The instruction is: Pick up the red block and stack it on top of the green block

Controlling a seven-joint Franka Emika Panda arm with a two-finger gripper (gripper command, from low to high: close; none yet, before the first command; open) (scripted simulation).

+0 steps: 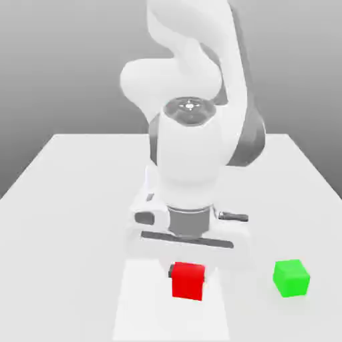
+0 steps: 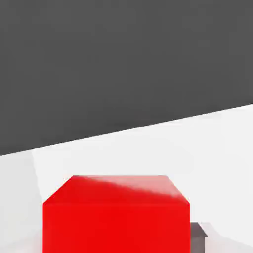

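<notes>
At the near edge of the white table (image 1: 67,200), exterior view: the Panda arm (image 1: 190,153) reaches straight down, its gripper (image 1: 188,272) clamped on the red block (image 1: 189,281). The green block (image 1: 291,278) sits well apart at the exterior view's right. Hand view: the red block (image 2: 116,217) fills the foreground, a dark fingertip (image 2: 198,236) touching its side.

The white arm (image 1: 190,133) bends forward and down over the table, wrist pointing straight down. Its gripper (image 1: 187,270) hangs low beneath the wide hand, a dark finger (image 1: 171,270) showing at one side.
</notes>
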